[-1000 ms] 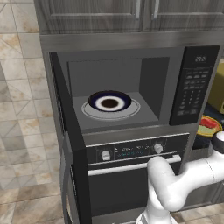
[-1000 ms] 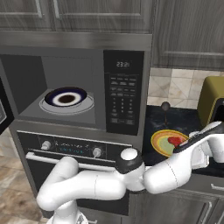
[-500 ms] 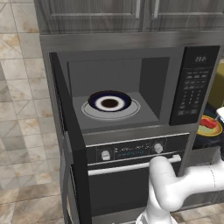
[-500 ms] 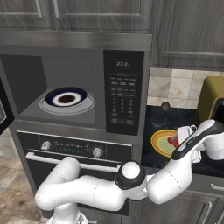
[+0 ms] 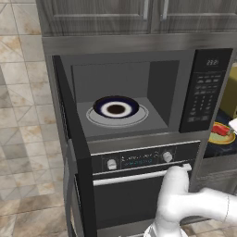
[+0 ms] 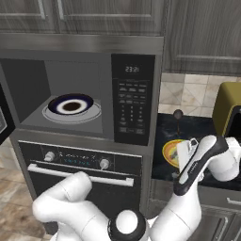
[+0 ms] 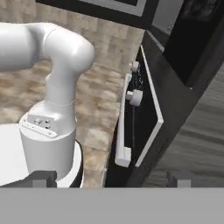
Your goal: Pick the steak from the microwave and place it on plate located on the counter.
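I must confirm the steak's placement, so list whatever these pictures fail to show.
- Steak: a small red sliver in the left base view, too small to tell whether it lies flat; in the right base view the arm covers it.
- Plate: partly hidden behind the microwave's side in the left base view; mostly behind the arm in the right base view.
- Microwave display: last digit too blurred to read.

Glossy white rounded arm links; dark joint bands; small dark finger tips [image 7: 180,178].

Matt grey microwave [image 5: 139,55]; glossy yellow plate [image 6: 170,151]; dark polished counter [image 6: 188,129].
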Controlling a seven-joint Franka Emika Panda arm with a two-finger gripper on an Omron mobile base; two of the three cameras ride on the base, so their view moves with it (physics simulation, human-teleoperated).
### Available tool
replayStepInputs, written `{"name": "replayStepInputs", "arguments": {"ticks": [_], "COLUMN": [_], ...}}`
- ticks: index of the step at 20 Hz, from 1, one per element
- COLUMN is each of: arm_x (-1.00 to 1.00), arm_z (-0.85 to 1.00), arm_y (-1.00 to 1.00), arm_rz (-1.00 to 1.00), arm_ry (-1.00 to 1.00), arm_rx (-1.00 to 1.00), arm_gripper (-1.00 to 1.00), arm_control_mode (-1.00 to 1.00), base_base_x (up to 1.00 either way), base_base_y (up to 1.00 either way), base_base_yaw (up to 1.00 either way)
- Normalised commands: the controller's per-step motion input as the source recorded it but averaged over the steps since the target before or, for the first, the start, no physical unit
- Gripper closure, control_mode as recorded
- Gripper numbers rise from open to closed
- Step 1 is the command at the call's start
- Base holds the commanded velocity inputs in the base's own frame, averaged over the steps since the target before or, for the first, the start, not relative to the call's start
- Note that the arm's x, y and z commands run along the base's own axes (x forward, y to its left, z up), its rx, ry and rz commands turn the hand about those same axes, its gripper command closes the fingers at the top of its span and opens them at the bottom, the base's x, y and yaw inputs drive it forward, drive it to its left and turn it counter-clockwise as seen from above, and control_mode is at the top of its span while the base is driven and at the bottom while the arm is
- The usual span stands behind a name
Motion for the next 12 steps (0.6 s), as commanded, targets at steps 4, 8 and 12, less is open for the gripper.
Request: {"name": "replayStepInputs", "arguments": {"ticks": [4, 8, 12], "arm_x": [-0.30, -0.02, -0.08], "arm_z": [0.25, 0.43, 0.37], "arm_y": [0.86, 0.58, 0.35], "arm_rz": [-0.26, -0.32, -0.33], "arm_ry": [0.00, 0.00, 0.00], "arm_rx": [-0.09, -0.07, -0.06], "arm_gripper": [-1.00, -1.00, -1.00], "arm_control_mode": [-1.00, -1.00, -1.00], "base_base_x": [0.00, 0.00, 0.00], "base_base_y": [0.00, 0.00, 0.00], "base_base_yaw": [0.00, 0.00, 0.00]}}
